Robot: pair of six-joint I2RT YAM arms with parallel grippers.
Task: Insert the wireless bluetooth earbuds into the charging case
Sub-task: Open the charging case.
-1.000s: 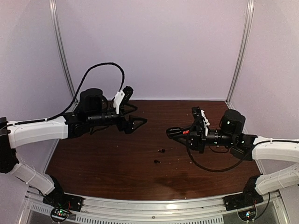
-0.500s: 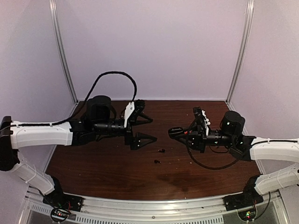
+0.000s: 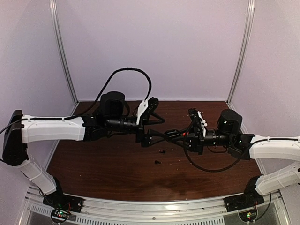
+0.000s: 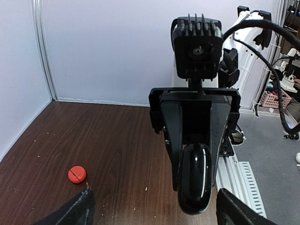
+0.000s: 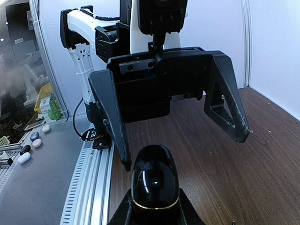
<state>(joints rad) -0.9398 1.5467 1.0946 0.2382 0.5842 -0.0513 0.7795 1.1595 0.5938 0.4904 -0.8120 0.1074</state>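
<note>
Above the table, the right gripper is clamped on the glossy black charging case — poised between the wide-apart fingers of the left gripper.

Above the dark brown counter, the right claw reaches in from its white arm, its fingers drawn together on a small dark charging case that is hard to make out from above. Facing the right claw tip to tip is the left claw, its two fingers spread wide, one beyond the right claw's tip and one nearer than it. Just nearer than the right claw's tip, two tiny dark earbuds lie on the counter, one close below it and the other a little nearer still. Well to the far left of the right claw, a black cable arcs over the left arm.
</note>
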